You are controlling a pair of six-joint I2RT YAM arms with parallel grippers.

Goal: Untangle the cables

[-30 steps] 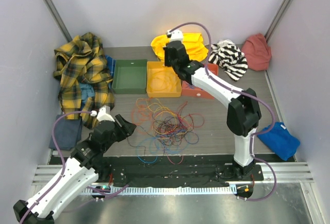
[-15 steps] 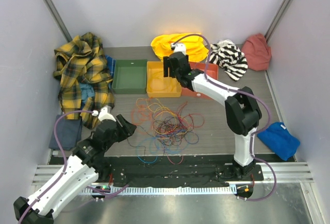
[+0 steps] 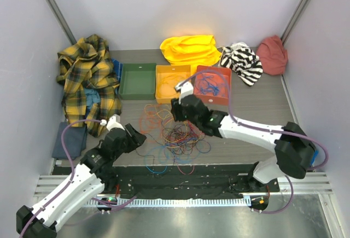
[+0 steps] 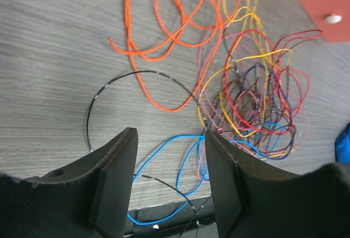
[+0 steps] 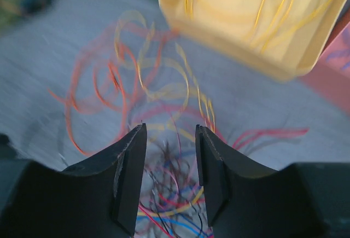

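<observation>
The cables [image 3: 175,134] lie in a loose tangle of orange, yellow, red, blue and dark loops in the middle of the table. My left gripper [image 3: 139,138] stands open at the tangle's left edge. In the left wrist view its fingers [image 4: 170,134] straddle a blue cable [image 4: 164,142] and a black cable [image 4: 109,90] without touching them, and the tangle [image 4: 257,101] is to the right. My right gripper [image 3: 176,117] hangs open over the tangle's far side. The blurred right wrist view shows the gripper [image 5: 170,127] with nothing between its fingers and the cables [image 5: 175,194] below.
Three trays stand in a row behind the tangle: a green tray [image 3: 138,80], a yellow tray [image 3: 173,83] with yellow cables, and a red tray [image 3: 214,91] with blue cables. A plaid shirt [image 3: 90,74] lies at the left. Yellow, striped and red cloths lie at the back.
My right arm has swung from above the yellow tray down to the tangle, and its jaws have come open. The left arm has barely moved.
</observation>
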